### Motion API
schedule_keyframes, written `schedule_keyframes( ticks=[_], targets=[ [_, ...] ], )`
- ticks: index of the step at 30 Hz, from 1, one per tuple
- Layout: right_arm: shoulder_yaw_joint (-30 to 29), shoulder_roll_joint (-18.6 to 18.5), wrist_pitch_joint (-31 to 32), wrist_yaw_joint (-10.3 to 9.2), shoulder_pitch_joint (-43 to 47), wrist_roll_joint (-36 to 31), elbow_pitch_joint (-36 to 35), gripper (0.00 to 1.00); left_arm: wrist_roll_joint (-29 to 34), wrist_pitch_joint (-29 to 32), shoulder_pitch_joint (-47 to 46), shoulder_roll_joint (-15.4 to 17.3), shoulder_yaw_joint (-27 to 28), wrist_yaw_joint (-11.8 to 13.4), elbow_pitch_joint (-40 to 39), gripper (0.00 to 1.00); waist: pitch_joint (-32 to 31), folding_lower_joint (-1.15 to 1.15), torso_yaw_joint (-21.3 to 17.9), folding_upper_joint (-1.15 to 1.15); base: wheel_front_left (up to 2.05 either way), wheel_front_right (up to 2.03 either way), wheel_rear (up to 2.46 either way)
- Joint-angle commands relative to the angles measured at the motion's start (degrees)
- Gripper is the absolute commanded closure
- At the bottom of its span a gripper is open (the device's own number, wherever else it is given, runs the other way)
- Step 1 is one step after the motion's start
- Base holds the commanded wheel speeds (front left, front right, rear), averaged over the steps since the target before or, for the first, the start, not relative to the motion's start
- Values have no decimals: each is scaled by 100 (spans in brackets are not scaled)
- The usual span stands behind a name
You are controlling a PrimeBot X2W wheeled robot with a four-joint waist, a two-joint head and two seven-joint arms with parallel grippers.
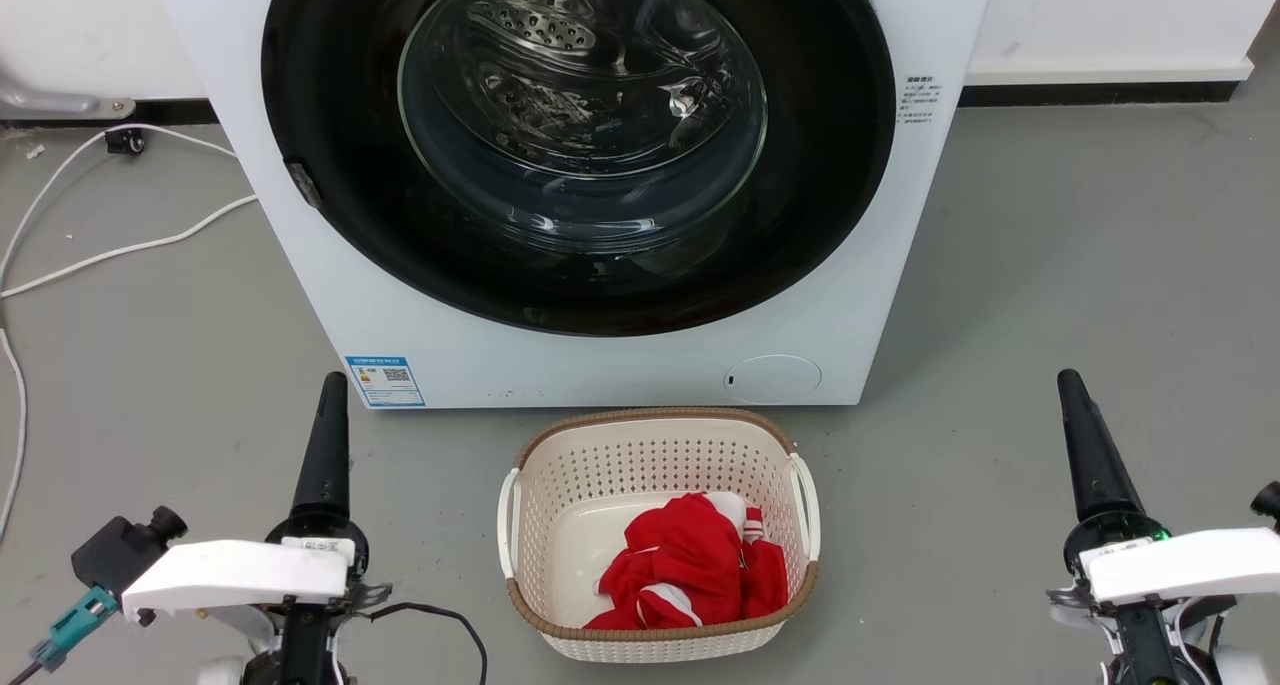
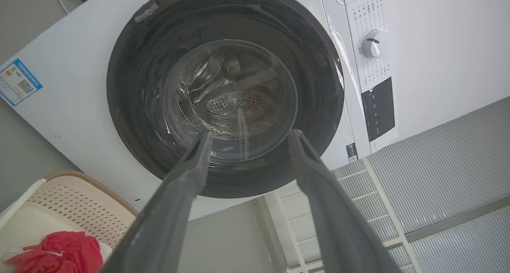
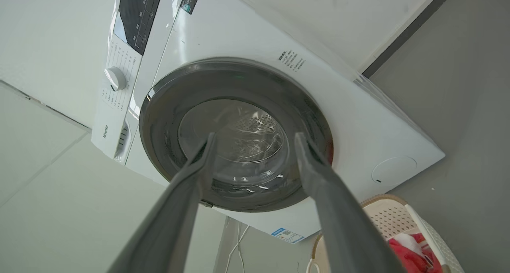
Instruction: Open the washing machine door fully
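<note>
Head view: washing machine door (image 1: 580, 135) sits flush in the front of the white washing machine (image 1: 300, 295), looks shut, steel drum visible through the glass. Basket (image 1: 655, 417) on the grey floor (image 1: 1050, 265) just in front of the machine, red cloth (image 1: 690, 565) inside. White cables (image 1: 120, 250) off to the left. Left gripper (image 1: 332, 385) low left, right gripper (image 1: 1070, 380) low right, both well apart from the door, edge-on, so the gap can't be read here. Left wrist view: its fingers (image 2: 191, 173) spread wide, nothing between them, aimed at the door's lower half, not touching. Dial (image 2: 374, 43) on the panel beside the door. Right wrist view: same story, fingers (image 3: 322, 185) spread and empty, framing the glass, short of it.
</note>
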Motion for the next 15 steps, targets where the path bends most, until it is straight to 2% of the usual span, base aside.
schedule_keyframes(
  ticks=[1, 10, 11, 15],
  targets=[
    [22, -8, -58, 0, -39, -328, -179, 0, 267, -56, -142, 35, -40, -11, -161, 0, 0, 0, -2, 0, 0, 0, 0],
    [99, 1, -237, 0, 98, -1628, -277, 0, 1549, -233, -53, 88, -87, -12, -289, 0, -15, 0, -15, 0, 0, 0, 0],
    [104, 3, -265, 0, 141, -1957, -292, 0, 1990, -288, -34, 124, -108, -13, -287, 0, -21, 0, -20, 0, 0, 0, 0],
    [107, 7, -271, 0, 168, -2339, -295, 0, 2518, -356, -11, 137, -142, 3, -295, 0, -28, 0, -24, 0, 0, 0, 0]
  ],
)
